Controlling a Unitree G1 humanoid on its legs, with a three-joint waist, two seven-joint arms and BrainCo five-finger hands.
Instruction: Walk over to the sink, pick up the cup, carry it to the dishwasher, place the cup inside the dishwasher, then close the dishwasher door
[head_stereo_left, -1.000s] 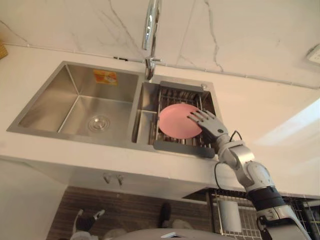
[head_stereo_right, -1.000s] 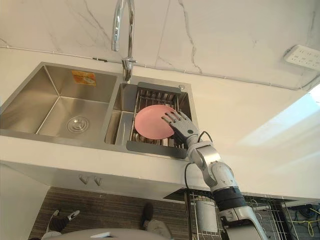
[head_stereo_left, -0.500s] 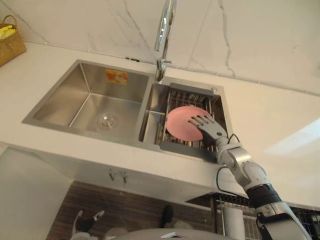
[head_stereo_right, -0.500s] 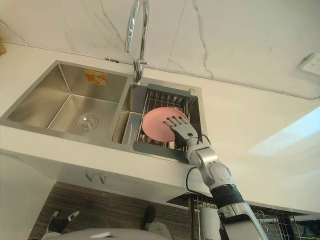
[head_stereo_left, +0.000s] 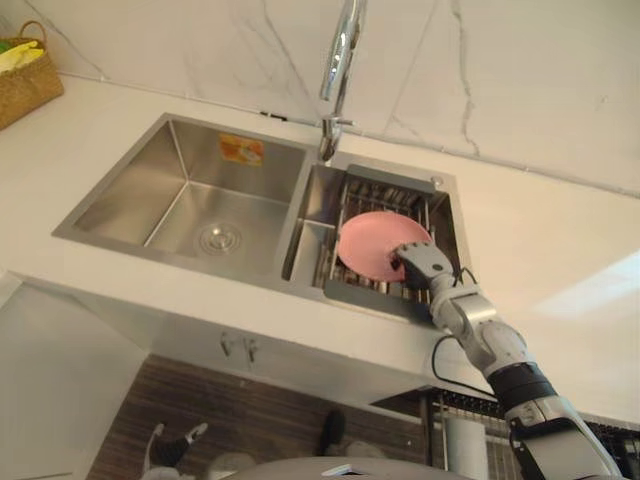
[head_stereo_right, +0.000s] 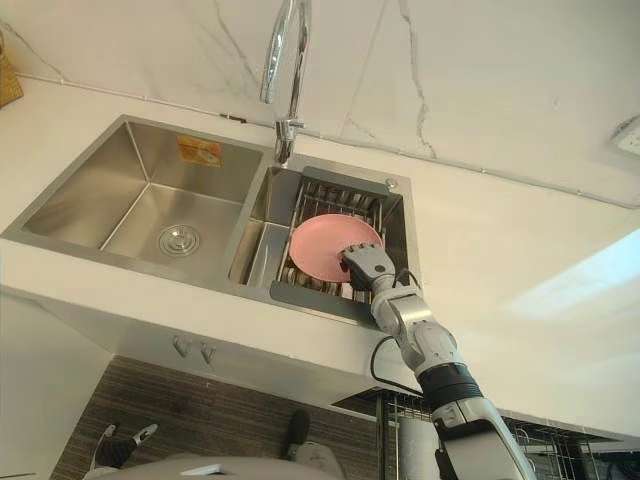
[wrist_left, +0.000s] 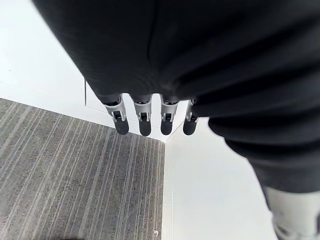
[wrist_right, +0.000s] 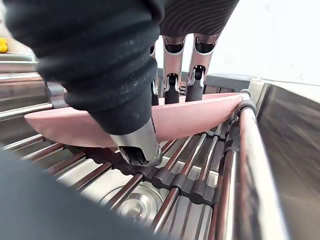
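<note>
A pink plate (head_stereo_left: 372, 243), not a cup, rests on the bars of a metal drying rack (head_stereo_left: 385, 185) set in the right basin of a steel double sink (head_stereo_left: 190, 195). The robot's right hand (head_stereo_left: 420, 264) is on the plate's near edge. A second ago its fingers lay spread flat across the pink face. Now they have drawn in: the fingers (wrist_right: 172, 87) press on the upper side and the thumb (wrist_right: 135, 142) sits against the edge from below, so the plate is pinched between them. It looks to me like the grasp has just been made, with the lift out of the rack still to come. A tall tap (head_stereo_left: 340, 60) stands behind the rack. The left hand (wrist_left: 145, 117) hangs over the floor, fingers straight and holding nothing.
</note>
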